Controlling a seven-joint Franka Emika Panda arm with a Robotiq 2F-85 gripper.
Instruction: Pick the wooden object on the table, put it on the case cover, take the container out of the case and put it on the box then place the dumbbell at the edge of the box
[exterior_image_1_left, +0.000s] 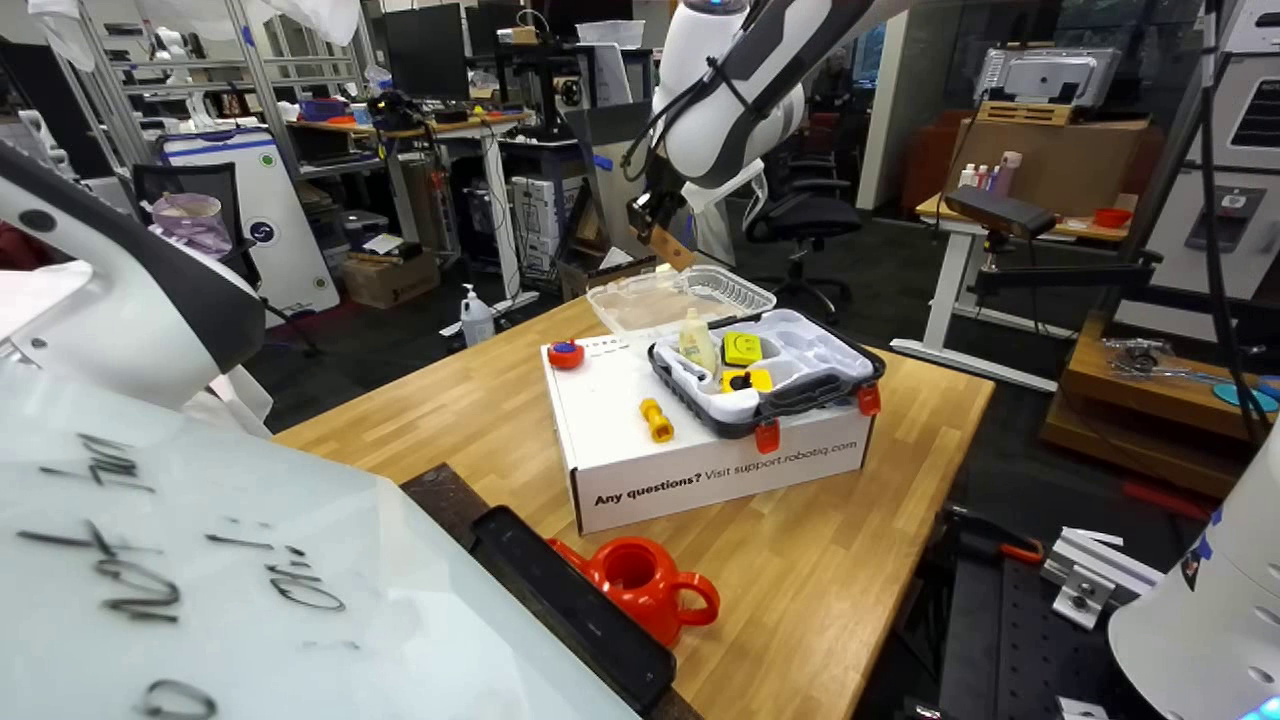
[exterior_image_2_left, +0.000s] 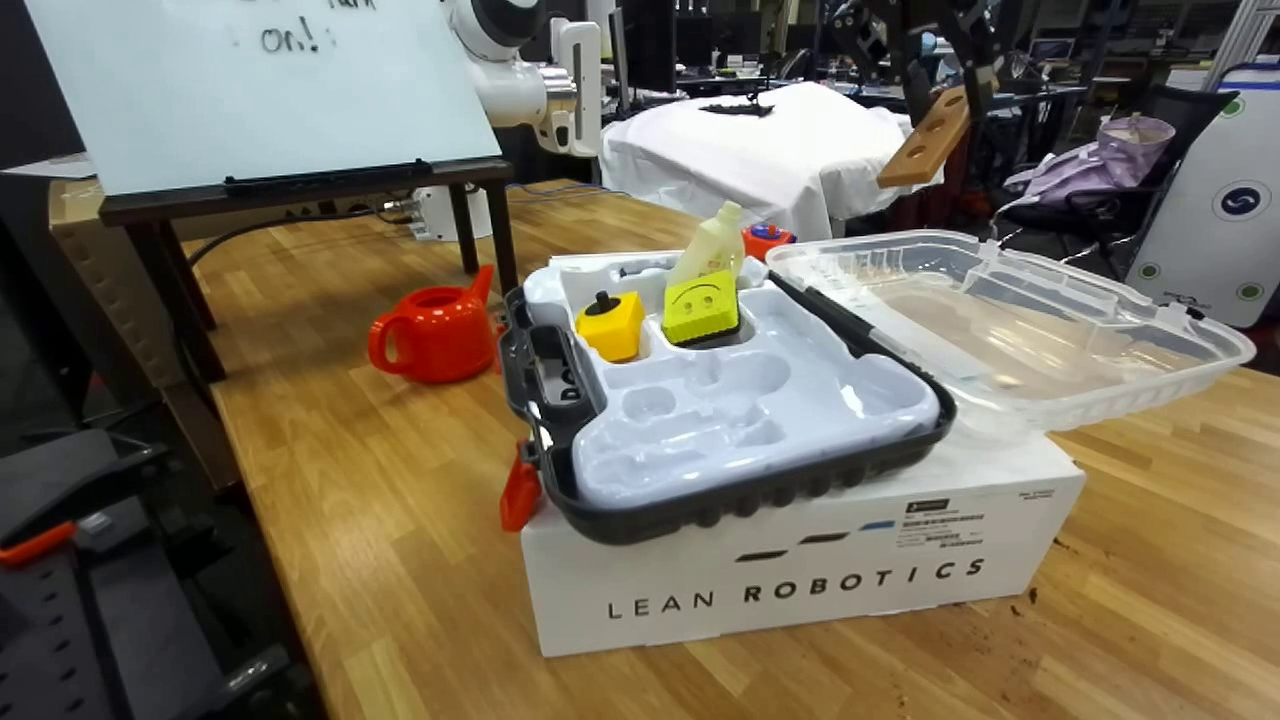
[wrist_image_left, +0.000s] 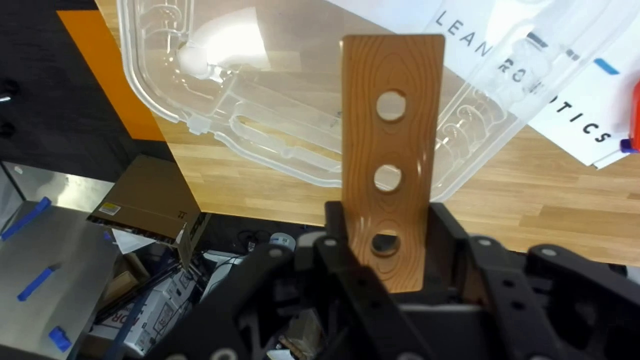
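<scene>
The flat brown wooden bar (wrist_image_left: 391, 145), with three round holes, is pinched at one end between the fingers of the black gripper (wrist_image_left: 385, 215) in the wrist view; beyond it shows the clear plastic case cover (wrist_image_left: 305, 75), partly over the printed white cardboard box (wrist_image_left: 607, 92). In an exterior view, a yellow dumbbell (exterior_image_1_left: 656, 420) lies on that box, near the shallow black plastic case (exterior_image_1_left: 800, 350) with a pale insert. In an exterior view, the bar hangs in the air, tilted and apart from the cover; the case holds a small yellow tub (exterior_image_2_left: 615, 337) with a black knob, a lime-yellow block (exterior_image_2_left: 700, 315) with a smiling face and a pale bottle (exterior_image_2_left: 712, 242).
</scene>
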